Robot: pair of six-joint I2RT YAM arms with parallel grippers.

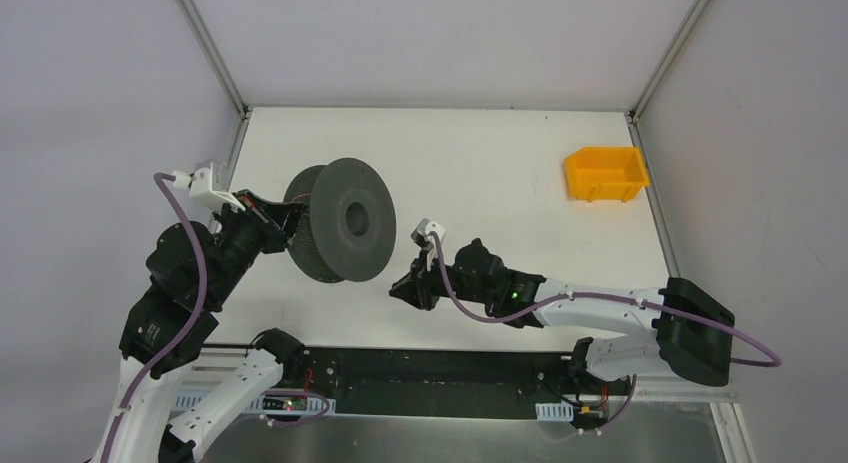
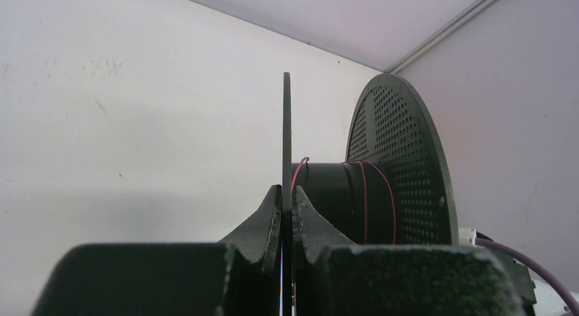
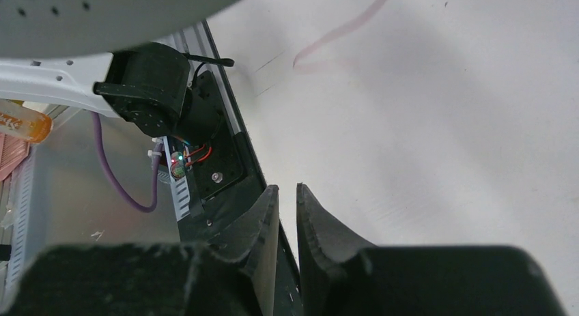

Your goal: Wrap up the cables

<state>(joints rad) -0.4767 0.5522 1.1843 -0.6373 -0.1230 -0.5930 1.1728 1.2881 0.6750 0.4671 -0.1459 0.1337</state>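
Note:
A black two-flanged spool is held on edge above the table's left side. My left gripper is shut on the rim of its near flange; in the left wrist view the jaws pinch that thin flange. A thin red cable runs in a few turns round the spool's hub. My right gripper hovers low, just right of the spool. Its jaws stand a narrow gap apart with nothing between them. A blurred reddish strand hangs ahead of it, under the spool's flange.
A yellow bin stands at the table's back right. White walls with metal corner posts close off the table's back and sides. The arm bases and a black rail run along the near edge.

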